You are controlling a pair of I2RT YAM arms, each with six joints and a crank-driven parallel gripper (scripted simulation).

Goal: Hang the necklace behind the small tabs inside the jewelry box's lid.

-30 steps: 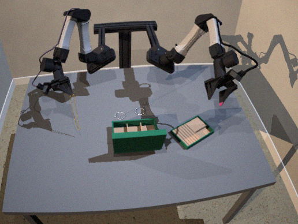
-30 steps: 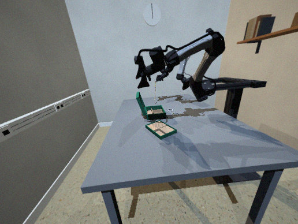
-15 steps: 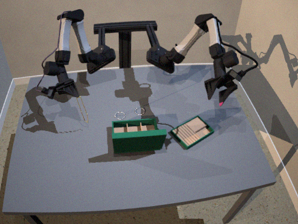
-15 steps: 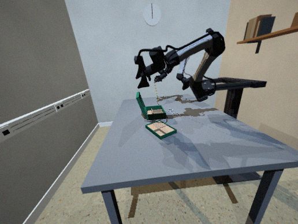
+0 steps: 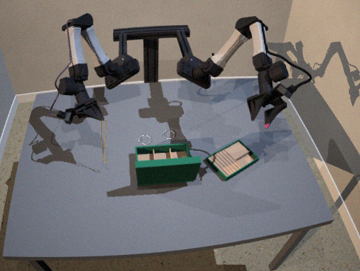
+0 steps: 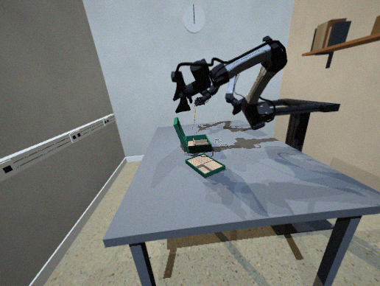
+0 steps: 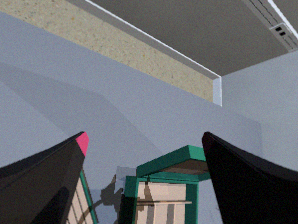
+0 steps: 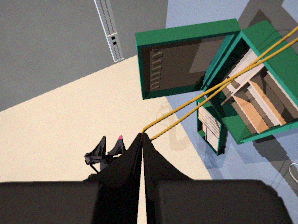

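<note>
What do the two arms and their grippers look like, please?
Both arms have pale grey-white links with black joints. The left gripper has black, tapering fingers, and a pink patch shows at one tip. The right gripper is black too, with pointed fingers. A thick black cable runs along the left arm; a thinner, dark purplish one along the right.
</note>
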